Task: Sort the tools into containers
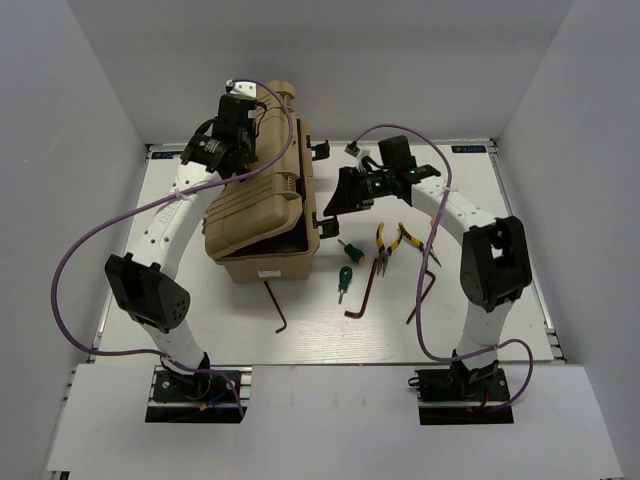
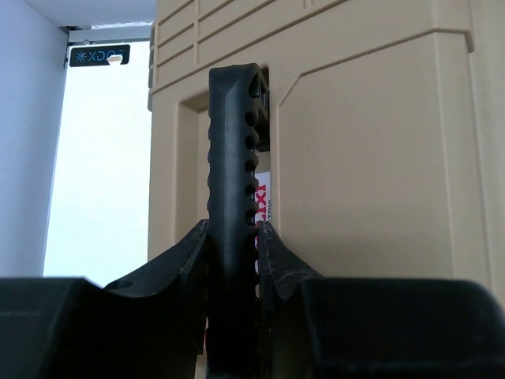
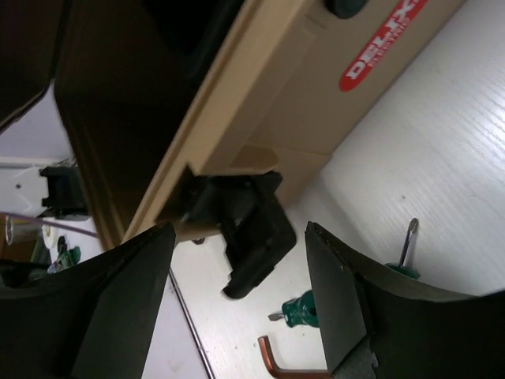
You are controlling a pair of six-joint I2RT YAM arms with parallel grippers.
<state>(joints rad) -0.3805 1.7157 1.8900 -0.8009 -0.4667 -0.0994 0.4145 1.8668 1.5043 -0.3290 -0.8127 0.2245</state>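
Firstly, the left hand [image 2: 233,241] pinches the black handle [image 2: 233,142] of the toolbox [image 1: 262,215], holding its lid [image 1: 255,195] a little raised. Next, the right hand [image 3: 237,260] is spread, with the side latch [image 3: 256,225] just ahead of it. Further right on the surface [image 1: 310,340] lie two green screwdrivers [image 1: 347,252], pliers [image 1: 390,238] and hex keys [image 1: 362,295], their long axes mostly toward the arms. They are nearer the right hand, and the low lid may block them.

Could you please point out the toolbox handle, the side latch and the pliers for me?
toolbox handle [image 2: 233,174]: left wrist view, middle of the black ribbed grip.
side latch [image 3: 254,225]: right wrist view, centre of the black flap.
pliers [image 1: 381,238]: top view, on a yellow handle.
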